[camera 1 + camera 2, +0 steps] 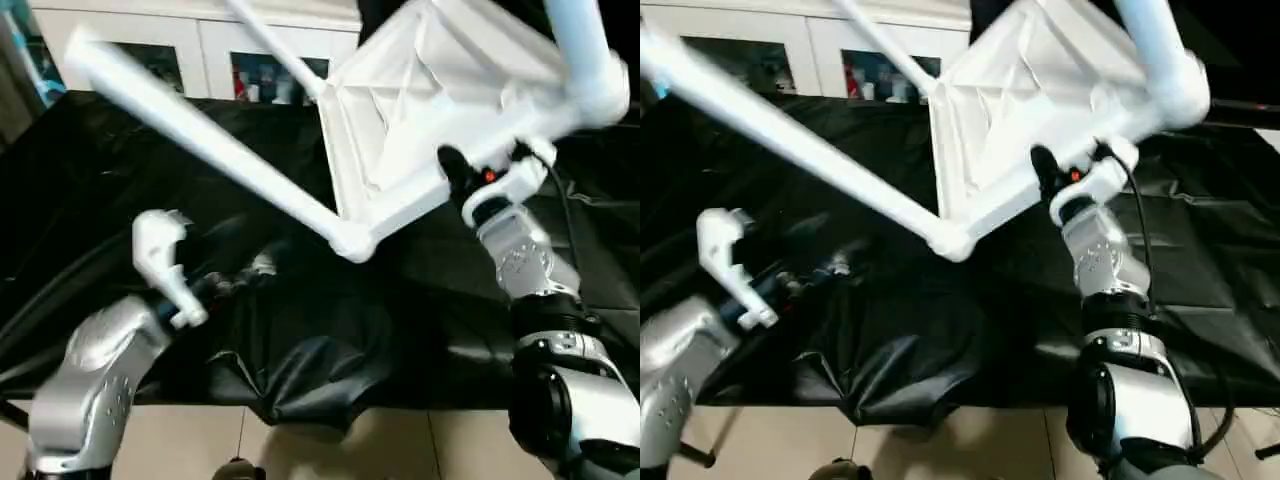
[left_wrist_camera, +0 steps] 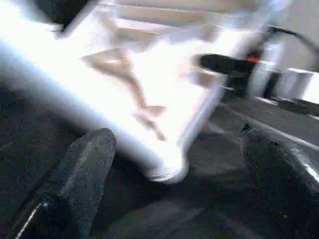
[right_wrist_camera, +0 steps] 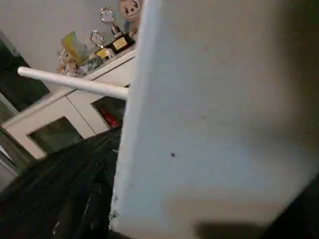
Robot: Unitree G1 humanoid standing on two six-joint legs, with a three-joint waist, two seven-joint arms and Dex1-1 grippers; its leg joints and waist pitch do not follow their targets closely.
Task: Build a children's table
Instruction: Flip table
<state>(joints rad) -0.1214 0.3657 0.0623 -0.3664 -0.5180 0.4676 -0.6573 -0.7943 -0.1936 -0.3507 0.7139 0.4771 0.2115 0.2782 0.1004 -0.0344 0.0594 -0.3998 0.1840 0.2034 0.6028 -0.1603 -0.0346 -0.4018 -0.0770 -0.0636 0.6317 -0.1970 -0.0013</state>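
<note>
Head views: the white tabletop [image 1: 420,110] is lifted off the black sheet [image 1: 300,340] and tilted, ribbed underside facing the camera. The right gripper [image 1: 462,180] clamps its lower rim, one black finger visible on the underside, so it is closed on the tabletop edge. Three legs count as seated in corner sockets: a long leg [image 1: 200,135] running out to picture left from the lowest corner, a thinner-looking leg [image 1: 270,45] rising from the far corner toward the white glass-door cabinet [image 1: 200,50], and a near leg [image 1: 585,50] at upper right. A fourth leg cannot be confirmed from here. The left gripper [image 1: 165,265] sits low over the sheet, well apart from the table, holding nothing.

Left wrist view: the left gripper's two black fingers [image 2: 79,174] stand wide apart with empty space between them. Beyond them, the long leg meets its corner socket [image 2: 164,167]; the picture is smeared. The right gripper's finger on the rim shows further off.

Right wrist view: the flat white top face of the tabletop sits close to the lens; a leg [image 3: 75,82] projects past it toward the cabinet with trinkets on top.

Progress, as judged: late stage. At least three legs are in; what is left is to confirm or fit the fourth, then turn the table onto its feet.
</note>
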